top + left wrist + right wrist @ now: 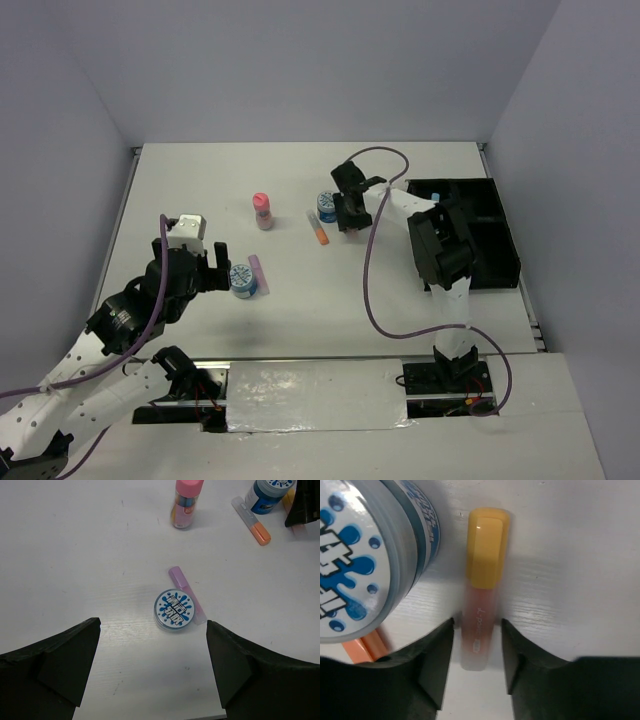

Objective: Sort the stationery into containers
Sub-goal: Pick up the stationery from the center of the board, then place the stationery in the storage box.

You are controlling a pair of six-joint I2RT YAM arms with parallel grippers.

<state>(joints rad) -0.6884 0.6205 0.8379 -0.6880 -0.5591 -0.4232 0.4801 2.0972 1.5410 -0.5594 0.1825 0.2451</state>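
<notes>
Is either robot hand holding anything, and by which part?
Left gripper: nothing, jaws wide open. Right gripper: jaws straddle the barrel of the yellow-capped marker; a firm hold cannot be told.

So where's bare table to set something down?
Bare: the table between the near tub and the right arm; also the far strip behind the bottle. Crowded: at the right gripper, where the far tub, orange marker and yellow-capped marker bunch together.
</notes>
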